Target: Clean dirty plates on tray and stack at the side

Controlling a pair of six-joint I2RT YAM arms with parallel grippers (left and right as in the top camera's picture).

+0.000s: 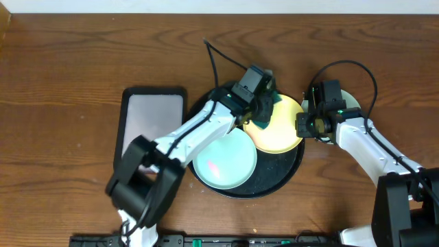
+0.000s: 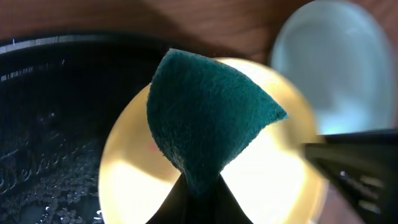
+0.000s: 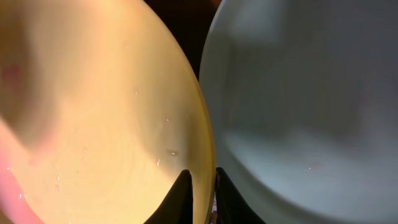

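I see a pale yellow plate (image 1: 281,129) tinged pink at one edge, a mint green plate (image 1: 230,154) with a pink smudge, both on the glossy black tray (image 1: 291,169), a dark teal scouring pad (image 2: 205,118), a second mint plate (image 3: 298,93), and the brown wood-grain surface (image 1: 68,68).

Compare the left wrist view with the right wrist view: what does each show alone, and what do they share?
Left wrist only: the green scouring pad gripped by the left hand, and the black tray. Right wrist only: a close look at the right hand closed on the rim of the yellow plate. Both: the yellow plate and a mint plate beside it.
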